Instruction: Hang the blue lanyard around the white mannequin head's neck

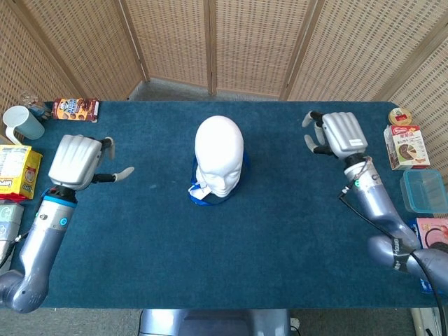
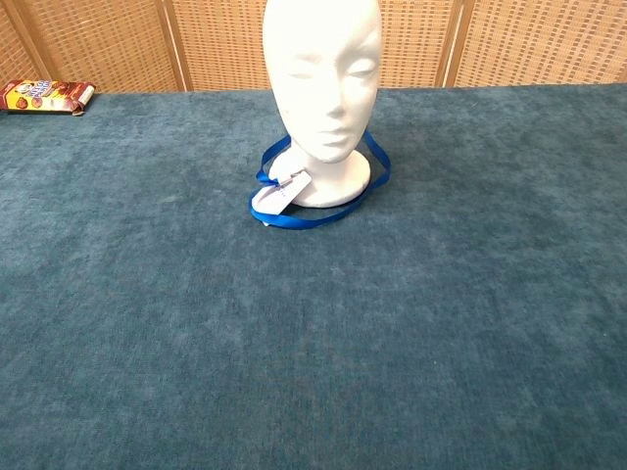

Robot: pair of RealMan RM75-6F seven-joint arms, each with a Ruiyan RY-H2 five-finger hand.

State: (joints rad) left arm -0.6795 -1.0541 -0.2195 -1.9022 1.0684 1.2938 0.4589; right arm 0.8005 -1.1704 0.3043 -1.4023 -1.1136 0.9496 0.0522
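Note:
The white mannequin head (image 1: 219,155) (image 2: 322,73) stands upright at the middle of the blue table. The blue lanyard (image 1: 198,198) (image 2: 313,215) lies looped around its base, with a white tag (image 2: 280,193) at the front left of the loop. My left hand (image 1: 78,160) hovers far to the left of the head, fingers apart, holding nothing. My right hand (image 1: 339,135) hovers far to the right, fingers spread and empty. Neither hand shows in the chest view.
A snack packet (image 1: 75,108) (image 2: 44,96) lies at the back left. A cup (image 1: 22,124) and a yellow box (image 1: 15,170) sit at the left edge. Boxes (image 1: 406,145) and a clear container (image 1: 423,190) stand at the right edge. Wicker screens (image 1: 224,42) close the back.

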